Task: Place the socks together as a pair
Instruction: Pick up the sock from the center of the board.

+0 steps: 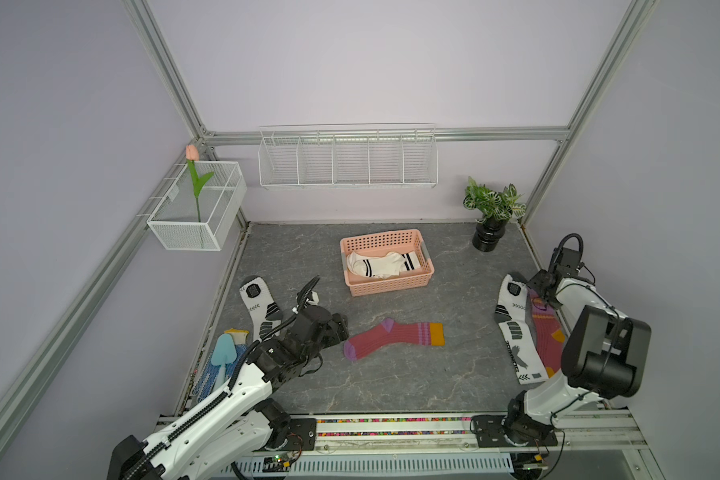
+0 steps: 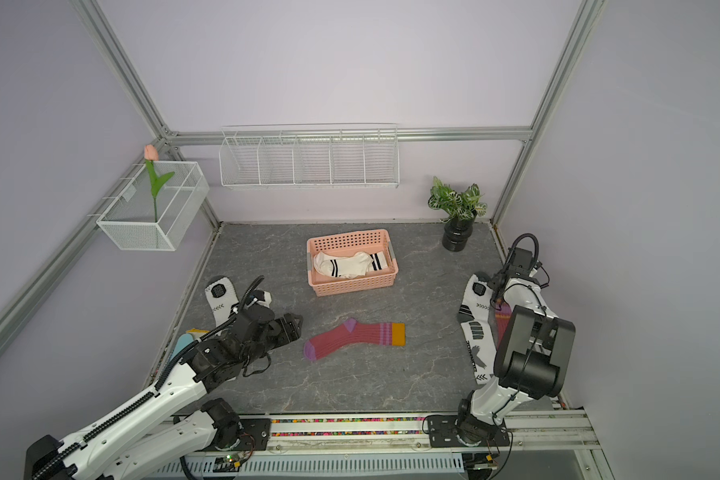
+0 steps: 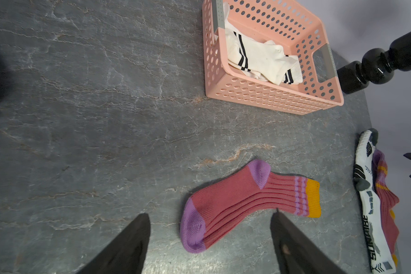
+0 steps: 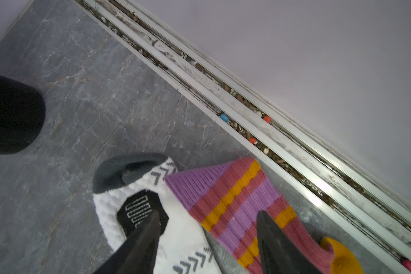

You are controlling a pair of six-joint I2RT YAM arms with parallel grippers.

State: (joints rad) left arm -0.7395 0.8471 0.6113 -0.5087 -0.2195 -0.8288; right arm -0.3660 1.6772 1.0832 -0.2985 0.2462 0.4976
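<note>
- hovering low over the grey stone-look tabletop (image 1: 391, 386), the left gripper (image 1: 341, 328) sits lower left in both top views. its fingers are spread and empty, aimed at the purple toe of the middle maroon sock (image 1: 393, 338). it looks lined up to pick that sock.
- the right gripper (image 4: 208, 213), at the right edge of the top views, also has its fingers apart and grasps nothing. one fingertip is over the right sports sock (image 1: 514, 332), the other over the second maroon sock (image 1: 547, 338). the two socks touch along their edges.
- the left sports sock (image 1: 260, 307) lies well apart at centre left, so neither of these pairs is together yet. the maroon pair seems the one in hand.
- the white black-striped socks (image 1: 377, 266) are bunched in the pink perforated basket (image 1: 385, 287), upper centre, probably already sorted.
- black lettering on the right sports sock starts "sun"; the rest is too unclear to read.
</note>
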